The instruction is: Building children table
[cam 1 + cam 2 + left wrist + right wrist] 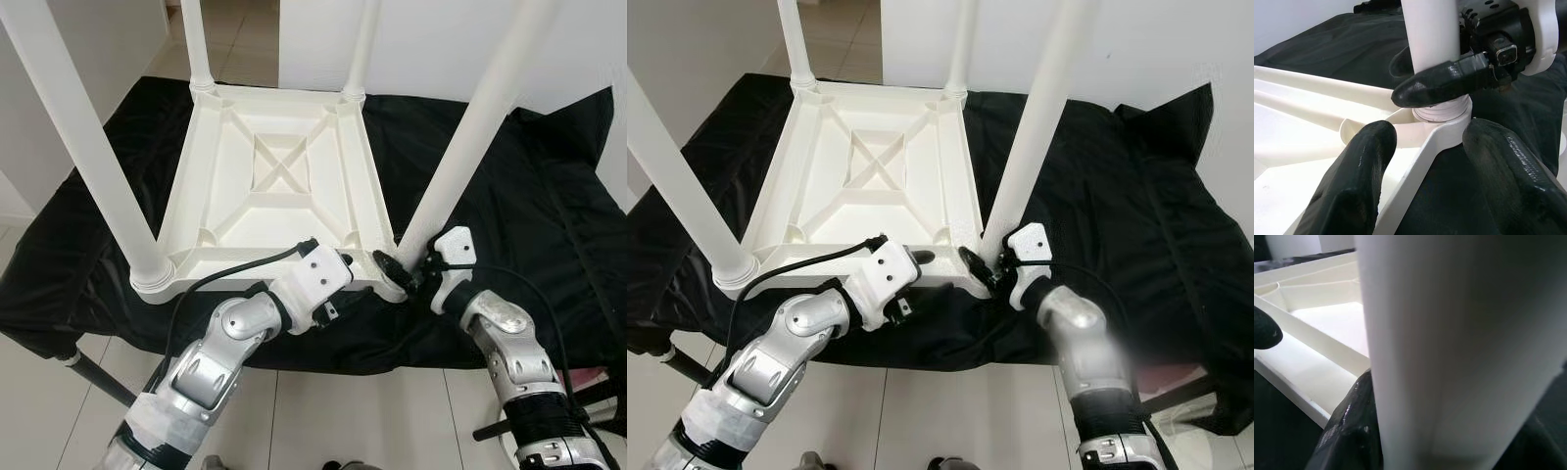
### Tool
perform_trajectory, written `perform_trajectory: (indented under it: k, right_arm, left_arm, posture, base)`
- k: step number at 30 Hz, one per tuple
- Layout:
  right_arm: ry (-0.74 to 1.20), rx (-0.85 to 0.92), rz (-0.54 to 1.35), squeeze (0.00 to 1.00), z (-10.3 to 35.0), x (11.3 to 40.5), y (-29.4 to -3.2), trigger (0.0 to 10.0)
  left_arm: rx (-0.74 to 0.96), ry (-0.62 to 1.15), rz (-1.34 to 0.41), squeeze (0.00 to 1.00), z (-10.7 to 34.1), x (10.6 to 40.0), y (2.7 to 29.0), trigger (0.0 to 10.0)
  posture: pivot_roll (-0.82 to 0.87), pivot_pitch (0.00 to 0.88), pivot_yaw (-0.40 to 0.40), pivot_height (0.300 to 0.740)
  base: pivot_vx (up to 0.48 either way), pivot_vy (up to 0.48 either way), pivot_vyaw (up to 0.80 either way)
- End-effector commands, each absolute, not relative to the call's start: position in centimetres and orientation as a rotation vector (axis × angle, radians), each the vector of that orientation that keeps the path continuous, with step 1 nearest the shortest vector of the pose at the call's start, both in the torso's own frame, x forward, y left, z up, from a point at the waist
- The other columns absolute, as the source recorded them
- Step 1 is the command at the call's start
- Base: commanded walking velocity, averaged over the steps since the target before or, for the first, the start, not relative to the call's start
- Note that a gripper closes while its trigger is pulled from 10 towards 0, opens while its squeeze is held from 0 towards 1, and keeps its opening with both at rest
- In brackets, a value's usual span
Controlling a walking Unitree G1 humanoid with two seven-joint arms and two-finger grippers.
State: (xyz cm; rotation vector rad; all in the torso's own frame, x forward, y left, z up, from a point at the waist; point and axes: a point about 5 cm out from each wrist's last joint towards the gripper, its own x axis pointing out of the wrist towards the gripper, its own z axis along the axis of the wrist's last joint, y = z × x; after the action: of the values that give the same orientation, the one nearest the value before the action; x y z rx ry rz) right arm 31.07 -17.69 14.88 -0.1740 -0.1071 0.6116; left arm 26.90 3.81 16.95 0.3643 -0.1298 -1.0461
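Near-right leg [460, 157] stands in the corner socket of the upturned table [269, 181], long axis rising and tilting away from me. My right gripper [1449, 81] is clamped around its base. Left gripper [1430, 161] sits wide open, straddling that same corner, holding nothing. Black cloth [509, 196] beneath.

White table [284, 186], black cloth [509, 196]

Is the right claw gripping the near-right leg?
Yes: right claw fingers close around the near-right leg just above its socket.
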Motion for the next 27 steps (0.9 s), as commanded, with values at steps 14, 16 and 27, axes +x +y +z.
perform_trajectory:
  k: [14,16,27]
  right_arm:
    - [-0.083,-0.171,0.491,0.00,14.2,31.0,-18.0,10.0]
    - [-0.083,-0.184,0.448,0.00,14.1,30.9,-18.0,10.0]
    - [-0.116,-0.123,0.187,0.00,13.8,29.6,-16.6,10.0]
  left_arm:
    - [0.380,-0.127,-1.048,0.00,16.5,27.0,3.4,10.0]
    - [0.384,-0.125,-1.045,0.00,16.4,27.1,3.4,10.0]
    - [0.370,-0.117,-1.030,0.00,16.2,27.4,3.5,10.0]
  posture:
    - [-0.01,0.084,-0.066,0.740]
    - [-0.02,0.082,-0.067,0.740]
    - [-0.04,0.086,-0.059,0.740]
  base:
    - [0.000,0.000,0.00]
    - [0.000,0.000,0.00]
    - [0.000,0.000,0.00]
